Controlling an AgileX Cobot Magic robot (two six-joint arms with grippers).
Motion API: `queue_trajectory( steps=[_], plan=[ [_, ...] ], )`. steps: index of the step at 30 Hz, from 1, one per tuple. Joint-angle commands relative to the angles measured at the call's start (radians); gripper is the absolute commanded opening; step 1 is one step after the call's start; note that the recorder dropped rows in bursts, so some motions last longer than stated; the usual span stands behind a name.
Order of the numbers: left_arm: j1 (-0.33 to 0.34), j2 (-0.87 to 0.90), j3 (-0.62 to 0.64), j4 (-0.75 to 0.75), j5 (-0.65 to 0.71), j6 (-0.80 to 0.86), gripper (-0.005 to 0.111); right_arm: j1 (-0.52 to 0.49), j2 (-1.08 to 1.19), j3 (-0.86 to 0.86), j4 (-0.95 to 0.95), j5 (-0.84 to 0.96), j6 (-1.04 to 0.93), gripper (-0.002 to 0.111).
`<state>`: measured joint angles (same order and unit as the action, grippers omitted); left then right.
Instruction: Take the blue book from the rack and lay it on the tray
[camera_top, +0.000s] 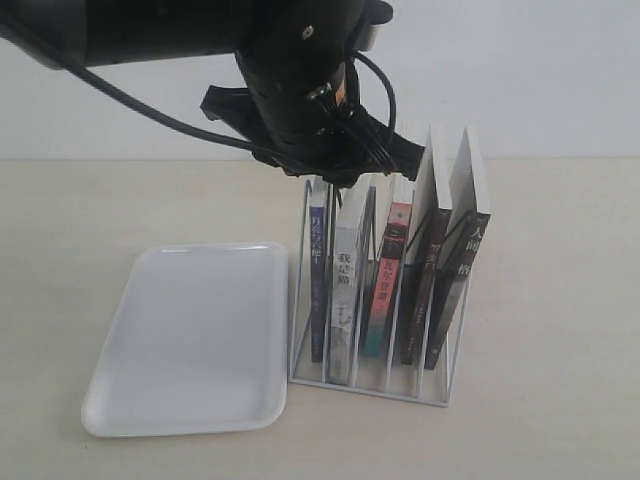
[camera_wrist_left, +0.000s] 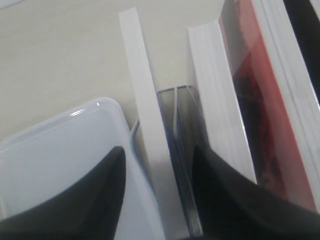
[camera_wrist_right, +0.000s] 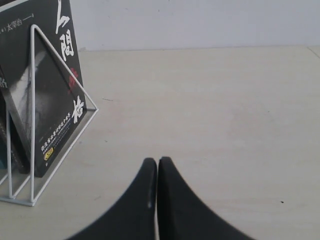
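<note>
Straddling blue book (camera_wrist_left: 144, 115) | left tool (camera_wrist_left: 157, 162) spread | right tool (camera_wrist_right: 157, 164) pinched together

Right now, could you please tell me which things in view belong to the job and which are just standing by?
Job: blue book, rack, tray, left gripper (open, astride the book).
Bystanders: white book, red book, two black books, right gripper (shut).

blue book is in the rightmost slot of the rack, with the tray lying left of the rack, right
No: the blue book stands in the leftmost slot of the rack, next to the tray, as the exterior view shows. The tray does lie left of the rack.
</note>
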<state>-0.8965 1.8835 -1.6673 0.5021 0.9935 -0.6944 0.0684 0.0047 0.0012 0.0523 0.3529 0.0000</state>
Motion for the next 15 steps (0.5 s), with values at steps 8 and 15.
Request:
queue_trajectory(
  steps=[8, 15],
  plan=[
    [0.003, 0.006, -0.002, -0.016, -0.006, 0.008, 0.024, -0.007, -0.005, -0.001, -0.001, -0.005, 0.000, 0.000],
    [0.003, 0.006, -0.002, -0.020, -0.001, 0.004, 0.016, -0.007, -0.005, -0.001, -0.005, -0.010, 0.000, 0.000]
  ],
)
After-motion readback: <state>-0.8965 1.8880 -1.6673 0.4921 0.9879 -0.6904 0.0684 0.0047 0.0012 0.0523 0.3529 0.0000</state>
